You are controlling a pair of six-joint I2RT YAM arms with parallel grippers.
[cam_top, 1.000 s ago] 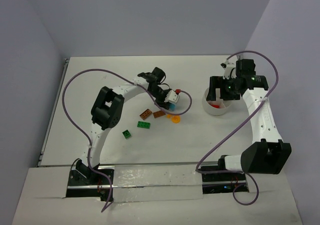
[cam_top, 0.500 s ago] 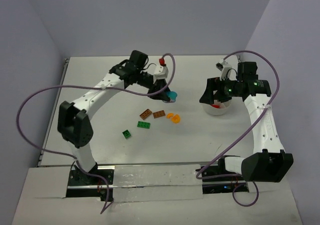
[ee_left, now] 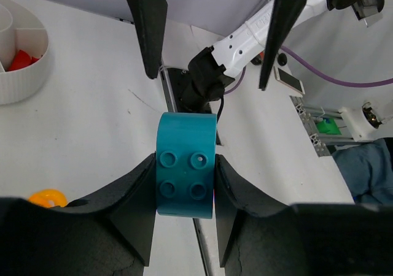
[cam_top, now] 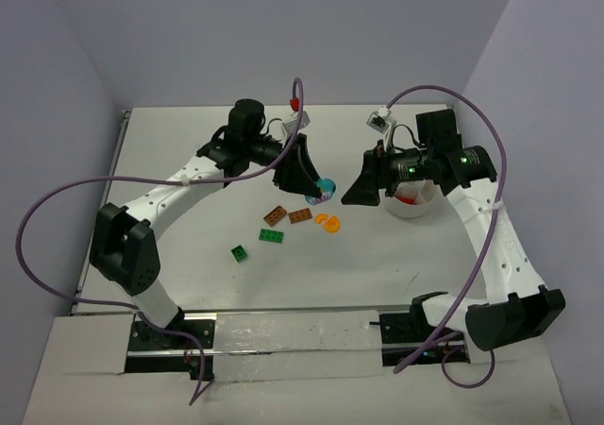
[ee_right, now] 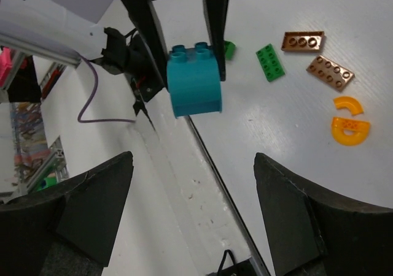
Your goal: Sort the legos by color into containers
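Two green bricks (cam_top: 272, 235), two brown ones (cam_top: 276, 215) and orange bits (cam_top: 329, 222) lie on the bench (cam_top: 377, 264), not sorted yet. Above them, the left hand (cam_top: 319, 189) is clamped on a teal brick (ee_left: 185, 165). The right hand (ee_right: 193, 165) has its fingers apart. Red pieces (cam_top: 408, 198) sit in the white bowl (cam_top: 396, 209).

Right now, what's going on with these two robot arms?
The left gripper holds a teal brick pinched off the table, facing the right gripper, which is open beside the white bowl. One red piece lies in the bowl. Brown plates, green bricks and orange pieces lie loose, not yet sorted.
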